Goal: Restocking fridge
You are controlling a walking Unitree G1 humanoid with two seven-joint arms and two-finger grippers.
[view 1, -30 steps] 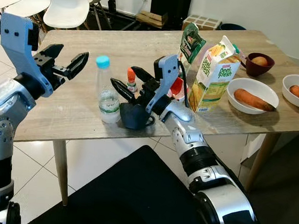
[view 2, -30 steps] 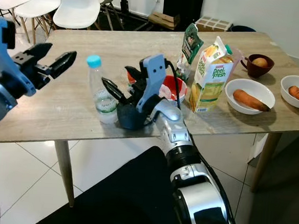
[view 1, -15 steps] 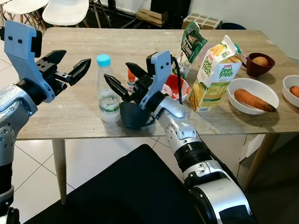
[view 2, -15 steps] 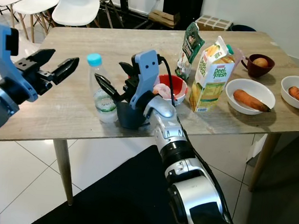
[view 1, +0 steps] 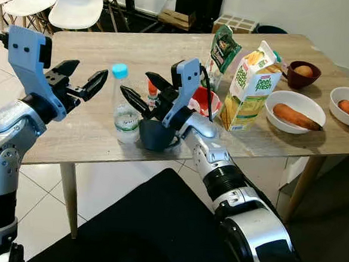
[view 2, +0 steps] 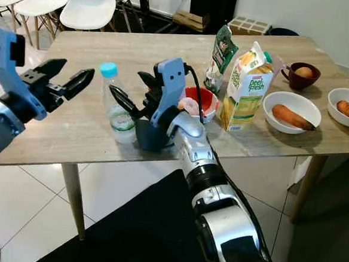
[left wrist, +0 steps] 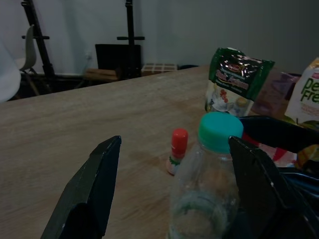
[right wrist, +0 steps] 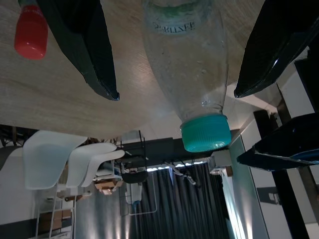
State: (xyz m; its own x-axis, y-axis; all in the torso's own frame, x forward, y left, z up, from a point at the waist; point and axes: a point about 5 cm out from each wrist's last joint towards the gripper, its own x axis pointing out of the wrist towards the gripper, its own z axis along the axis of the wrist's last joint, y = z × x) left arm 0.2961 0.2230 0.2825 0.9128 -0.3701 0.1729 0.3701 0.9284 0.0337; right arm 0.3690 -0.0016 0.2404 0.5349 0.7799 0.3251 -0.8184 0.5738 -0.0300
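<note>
A clear water bottle [view 1: 125, 109] with a teal cap stands upright near the front edge of the wooden table [view 1: 90, 131]. My left gripper [view 1: 90, 71] hovers open just left of the cap, level with it, not touching. From the right, my right gripper [view 1: 136, 84] reaches in, open, with its fingertips close beside the bottle's upper part. In the right wrist view the bottle [right wrist: 189, 64] lies between the two spread fingers [right wrist: 89, 55]. The left wrist view looks at the cap [left wrist: 219, 130] ahead between its fingers [left wrist: 94, 189].
A dark mug [view 1: 156, 136] stands under my right wrist. Behind it are a small red-capped bottle [view 1: 152, 90], a red bowl [view 1: 202, 100], a juice carton [view 1: 249, 88] and a green bag [view 1: 223, 47]. Bowls of food [view 1: 296, 111] sit at the right; white chairs [view 1: 72, 4] stand behind.
My right gripper has swung left to the bottle's side. My left gripper has barely moved. The bottle has not moved.
</note>
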